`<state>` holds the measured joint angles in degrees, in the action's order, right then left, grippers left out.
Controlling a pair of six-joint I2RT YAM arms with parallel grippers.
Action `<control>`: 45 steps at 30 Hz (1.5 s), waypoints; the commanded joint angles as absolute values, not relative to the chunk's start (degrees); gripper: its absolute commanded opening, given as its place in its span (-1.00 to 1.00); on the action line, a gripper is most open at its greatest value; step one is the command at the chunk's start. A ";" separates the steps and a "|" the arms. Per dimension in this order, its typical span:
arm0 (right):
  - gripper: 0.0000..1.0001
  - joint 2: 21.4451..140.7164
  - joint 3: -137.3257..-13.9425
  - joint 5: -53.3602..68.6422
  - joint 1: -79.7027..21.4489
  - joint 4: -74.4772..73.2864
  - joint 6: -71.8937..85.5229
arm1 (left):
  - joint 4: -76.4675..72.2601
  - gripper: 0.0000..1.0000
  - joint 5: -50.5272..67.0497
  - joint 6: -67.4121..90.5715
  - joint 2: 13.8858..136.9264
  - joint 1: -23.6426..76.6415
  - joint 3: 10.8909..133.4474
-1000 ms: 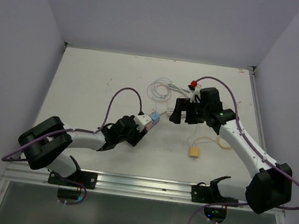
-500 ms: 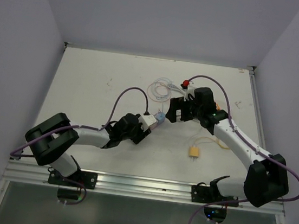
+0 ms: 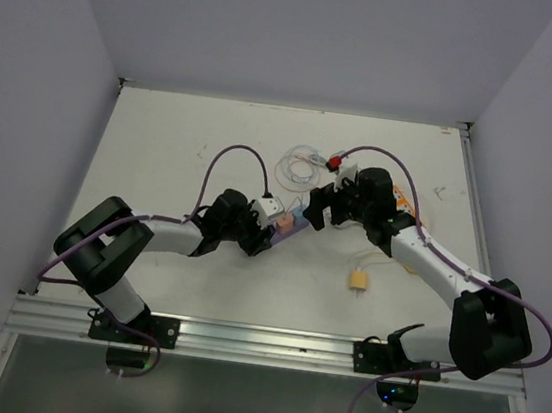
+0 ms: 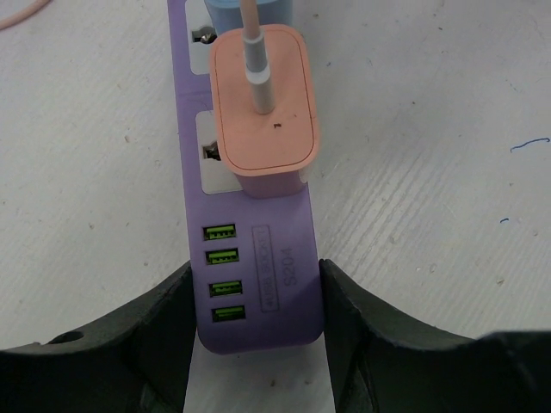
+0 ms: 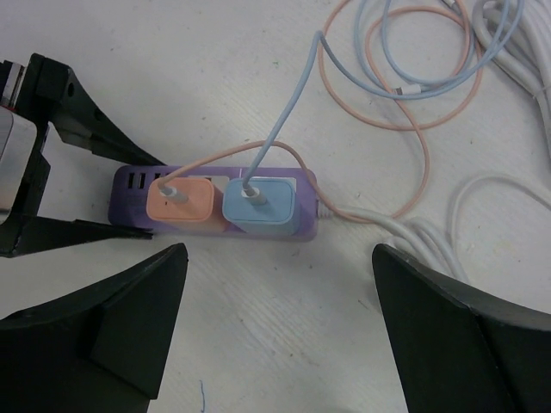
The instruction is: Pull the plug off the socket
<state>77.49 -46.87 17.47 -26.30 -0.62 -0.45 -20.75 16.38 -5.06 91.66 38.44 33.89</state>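
Yellow, one small block (image 3: 359,278) lies nearest the counter's (image 3: 163,142) front edge, right of middle. Mid-counter, the left gripper (image 4: 256,288) is clamped on the end of one purple power strip (image 4: 297,249) that carries four green ports (image 4: 221,271). Two plugs sit in the strip side by side, an orange plug (image 4: 263,95) and a blue plug (image 5: 261,206). The right gripper (image 5: 280,262) hangs over them, fingers wide apart. A pink cord (image 5: 379,112), a blue cord (image 5: 293,95) and white cords (image 5: 405,228) coil toward the far edge. Open counter runs to the left edge.
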 commanded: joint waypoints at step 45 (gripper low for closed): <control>0.31 87.45 -44.39 7.82 -31.55 12.92 3.08 | -17.49 -1.00 19.42 -3.43 92.90 40.17 37.09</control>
<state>86.65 -44.60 9.50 -31.18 9.63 3.77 -19.62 17.04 -3.90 93.12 39.13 35.90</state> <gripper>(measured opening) 0.664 0.573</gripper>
